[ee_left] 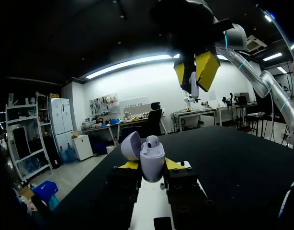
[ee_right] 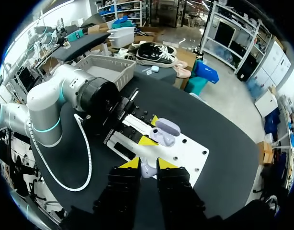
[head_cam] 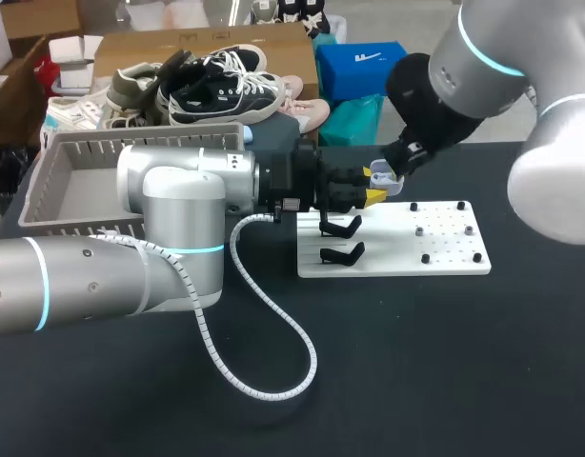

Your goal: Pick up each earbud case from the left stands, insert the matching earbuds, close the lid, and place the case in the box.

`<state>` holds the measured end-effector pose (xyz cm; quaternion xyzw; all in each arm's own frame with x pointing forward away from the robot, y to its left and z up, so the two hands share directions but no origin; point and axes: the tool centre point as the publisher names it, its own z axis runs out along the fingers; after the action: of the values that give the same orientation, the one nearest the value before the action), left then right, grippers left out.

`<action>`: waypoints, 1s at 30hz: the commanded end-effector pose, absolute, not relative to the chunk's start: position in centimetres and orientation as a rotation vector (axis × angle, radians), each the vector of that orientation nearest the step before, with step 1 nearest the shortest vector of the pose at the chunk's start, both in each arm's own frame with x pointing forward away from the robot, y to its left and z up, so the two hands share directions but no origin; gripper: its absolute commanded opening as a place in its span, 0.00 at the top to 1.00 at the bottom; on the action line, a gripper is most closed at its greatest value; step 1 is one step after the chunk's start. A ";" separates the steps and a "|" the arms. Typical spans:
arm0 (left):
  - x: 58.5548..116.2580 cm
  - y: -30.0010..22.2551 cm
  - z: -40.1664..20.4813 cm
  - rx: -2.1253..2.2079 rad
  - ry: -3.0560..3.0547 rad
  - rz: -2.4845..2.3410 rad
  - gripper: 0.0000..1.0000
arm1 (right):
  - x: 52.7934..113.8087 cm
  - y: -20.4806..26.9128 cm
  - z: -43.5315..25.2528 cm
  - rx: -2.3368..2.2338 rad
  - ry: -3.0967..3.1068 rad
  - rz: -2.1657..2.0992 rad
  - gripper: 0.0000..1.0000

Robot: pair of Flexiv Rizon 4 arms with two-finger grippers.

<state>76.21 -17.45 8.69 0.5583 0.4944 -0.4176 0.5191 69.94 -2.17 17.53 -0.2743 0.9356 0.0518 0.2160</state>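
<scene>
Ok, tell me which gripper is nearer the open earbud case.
Left. The left gripper is shut on the earbud case, a finger on each side; the right gripper hangs above it, apart, holding an earbud.

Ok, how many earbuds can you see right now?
2: one earbud sits in the open case held by the left gripper, the other earbud is pinched in the right gripper. More may be hidden.

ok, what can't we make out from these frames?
- Head view: the case is only partly hidden between the left gripper and right gripper; contents unreadable.
- Left wrist view: one seated earbud shows; whether the second slot is filled cannot be seen from this low angle.
- Right wrist view: the right gripper covers most of the held earbud; which side it fits is unclear.
</scene>
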 end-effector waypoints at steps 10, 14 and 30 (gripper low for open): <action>76.3 -17.5 8.6 1.338 1.184 -1.001 1.00 | 73.3 -1.1 16.3 -0.832 2.638 0.106 1.00; 76.3 -17.5 8.6 1.338 1.184 -1.001 1.00 | 73.8 -1.1 16.0 -0.845 2.635 0.084 1.00; 76.3 -17.5 8.6 1.338 1.184 -1.001 1.00 | 74.4 -1.0 14.5 -0.865 2.648 0.067 1.00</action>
<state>76.21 -17.45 8.69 0.5583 0.4944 -0.4176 0.5191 74.28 -1.04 14.58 -0.3062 0.9350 0.0241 0.1772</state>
